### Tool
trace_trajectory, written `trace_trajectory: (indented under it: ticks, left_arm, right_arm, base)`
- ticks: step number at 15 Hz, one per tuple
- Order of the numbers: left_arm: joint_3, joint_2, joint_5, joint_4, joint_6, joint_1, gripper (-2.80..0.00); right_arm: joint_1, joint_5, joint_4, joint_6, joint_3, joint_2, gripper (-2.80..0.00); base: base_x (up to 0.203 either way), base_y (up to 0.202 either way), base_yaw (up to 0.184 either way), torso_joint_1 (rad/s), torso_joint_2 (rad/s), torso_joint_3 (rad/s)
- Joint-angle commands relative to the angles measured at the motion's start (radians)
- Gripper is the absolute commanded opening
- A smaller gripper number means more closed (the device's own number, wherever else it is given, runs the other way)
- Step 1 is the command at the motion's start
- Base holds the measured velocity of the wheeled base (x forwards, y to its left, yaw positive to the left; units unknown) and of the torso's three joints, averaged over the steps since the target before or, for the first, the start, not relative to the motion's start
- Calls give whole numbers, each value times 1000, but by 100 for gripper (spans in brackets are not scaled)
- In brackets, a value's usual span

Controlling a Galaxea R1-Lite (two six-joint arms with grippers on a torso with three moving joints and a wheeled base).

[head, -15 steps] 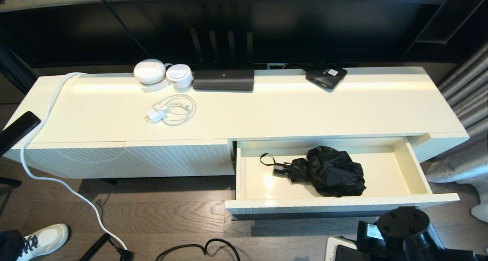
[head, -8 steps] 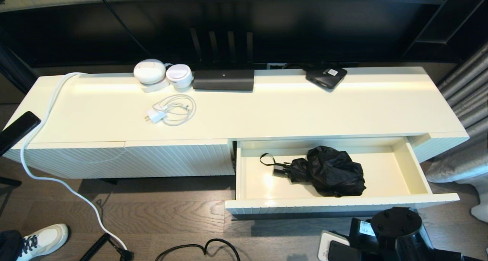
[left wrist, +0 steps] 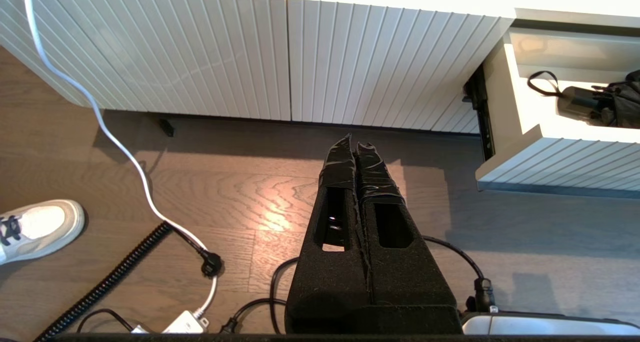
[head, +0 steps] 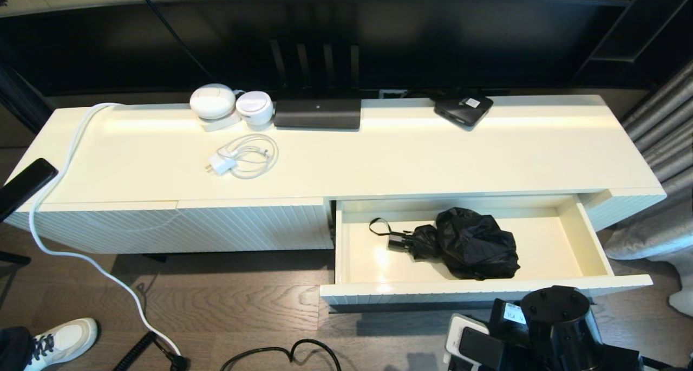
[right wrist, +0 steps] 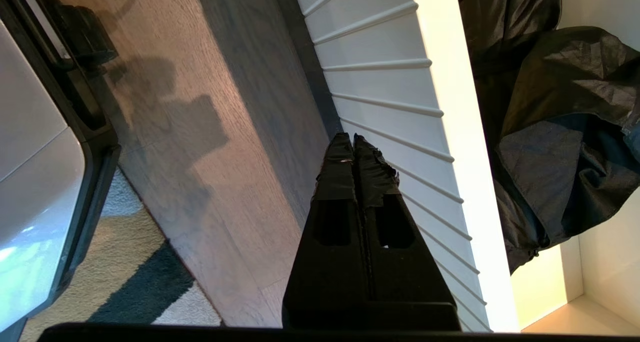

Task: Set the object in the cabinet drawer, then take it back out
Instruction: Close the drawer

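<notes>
1. One big cabinet drawer [head: 590, 240] is pulled open.
2. Inside the drawer, near its middle, lies the black umbrella [head: 471, 243].
3. Right gripper [right wrist: 353, 141], jaws together, hangs outside the drawer front.
4. Left gripper [left wrist: 356, 148], jaws together, hangs away from the drawer.
</notes>
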Motion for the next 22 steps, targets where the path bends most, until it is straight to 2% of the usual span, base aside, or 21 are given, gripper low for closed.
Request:
trace_trajectory:
  ticks: [1,9,16,18,22]
  left_arm:
    - [0,0,0,0,-1,0,-280]
    - [0,0,0,0,-1,0,-280]
    - [0,0,0,0,-1,0,-280]
    - [0,0,0,0,-1,0,-280]
    - [0,0,0,0,-1,0,-280]
  right_arm:
    - [-10,-1,-23,-17,-2,17,-280]
    - [-59,15,-148,-70,-1,80,-280]
    - [-97,53,-231,-76,-20,138,-280]
    - [-119,79,-269,-106,-26,155,-280]
    - [-129,85,-282,-115,-45,157,-280]
  base:
    - [0,0,0,0,0,0]
    - [0,0,0,0,0,0]
    - [0,0,0,0,0,0]
    - [0,0,0,0,0,0]
    - [0,0,0,0,0,0]
